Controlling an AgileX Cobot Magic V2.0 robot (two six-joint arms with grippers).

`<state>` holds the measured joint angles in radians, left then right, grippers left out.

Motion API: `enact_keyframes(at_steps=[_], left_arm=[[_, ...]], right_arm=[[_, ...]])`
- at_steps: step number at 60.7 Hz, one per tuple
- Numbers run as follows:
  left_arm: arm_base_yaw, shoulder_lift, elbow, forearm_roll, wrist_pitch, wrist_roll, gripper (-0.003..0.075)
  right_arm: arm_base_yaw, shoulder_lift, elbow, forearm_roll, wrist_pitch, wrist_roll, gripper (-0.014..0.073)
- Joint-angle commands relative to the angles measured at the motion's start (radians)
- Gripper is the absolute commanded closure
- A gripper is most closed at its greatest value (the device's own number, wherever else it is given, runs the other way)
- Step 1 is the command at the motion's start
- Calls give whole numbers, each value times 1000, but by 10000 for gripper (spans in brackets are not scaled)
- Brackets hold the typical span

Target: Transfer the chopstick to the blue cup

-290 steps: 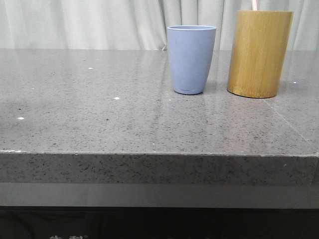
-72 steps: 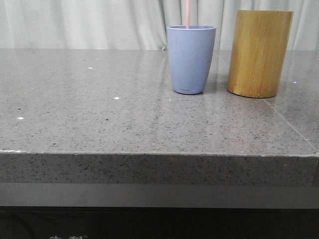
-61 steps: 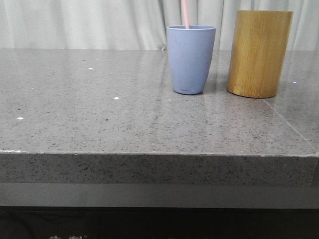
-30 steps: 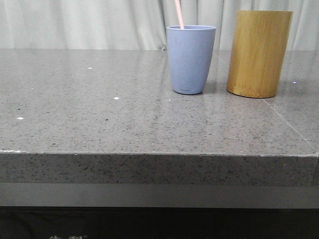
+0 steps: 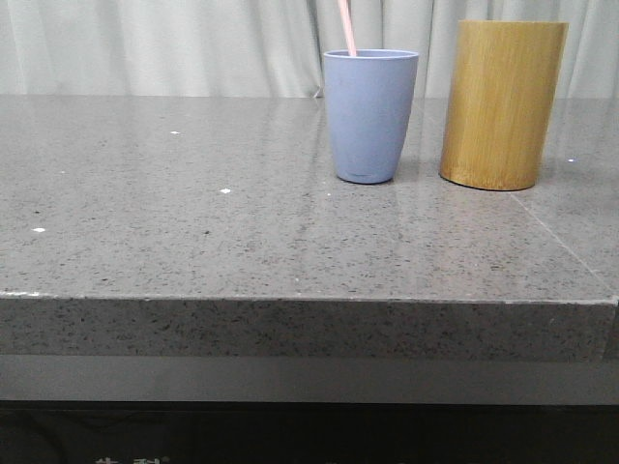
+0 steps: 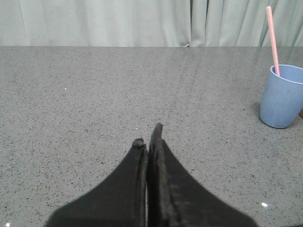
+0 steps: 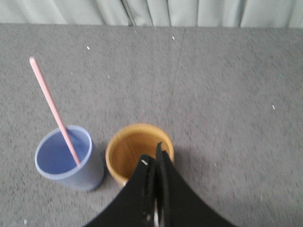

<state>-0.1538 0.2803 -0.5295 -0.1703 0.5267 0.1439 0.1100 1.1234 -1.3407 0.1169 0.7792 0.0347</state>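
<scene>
The blue cup (image 5: 370, 114) stands upright on the grey stone table, left of the bamboo cylinder (image 5: 502, 102). A pale pink chopstick (image 5: 345, 27) stands in the blue cup, leaning left against its rim. The right wrist view shows the chopstick (image 7: 53, 109) inside the blue cup (image 7: 70, 161) and the bamboo cylinder (image 7: 134, 149) with nothing in it. My right gripper (image 7: 153, 158) is shut and empty, high above the bamboo cylinder. My left gripper (image 6: 148, 137) is shut and empty over bare table, well left of the blue cup (image 6: 283, 96) and chopstick (image 6: 273, 39). Neither gripper shows in the front view.
The grey speckled stone table (image 5: 193, 222) has its front edge near the camera. Pale curtains (image 5: 164, 43) hang behind the table. A seam in the stone runs forward at the right (image 5: 566, 242).
The chopstick, upright over the blue cup before, has tilted left and now rests against the cup's rim. Earlier it stood in the bamboo cylinder. Cups have not moved.
</scene>
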Motion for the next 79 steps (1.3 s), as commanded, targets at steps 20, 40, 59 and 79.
enact_keyframes(at_steps=[20,40,59,79], left_arm=[[-6,8,-25,-16,-89,-3,738],[-6,8,-25,-16,-89,-3,738],[-6,8,-25,-16,-89,-3,738],[-6,8,-25,-16,-89,-3,738]], right_arm=[[-7,-550,622,67,-335,0,645],[-7,-909,925,67,-390,0,645],[-7,-980,940,67,-398,0,645],[-7,-980,940,67,-398,0,645]])
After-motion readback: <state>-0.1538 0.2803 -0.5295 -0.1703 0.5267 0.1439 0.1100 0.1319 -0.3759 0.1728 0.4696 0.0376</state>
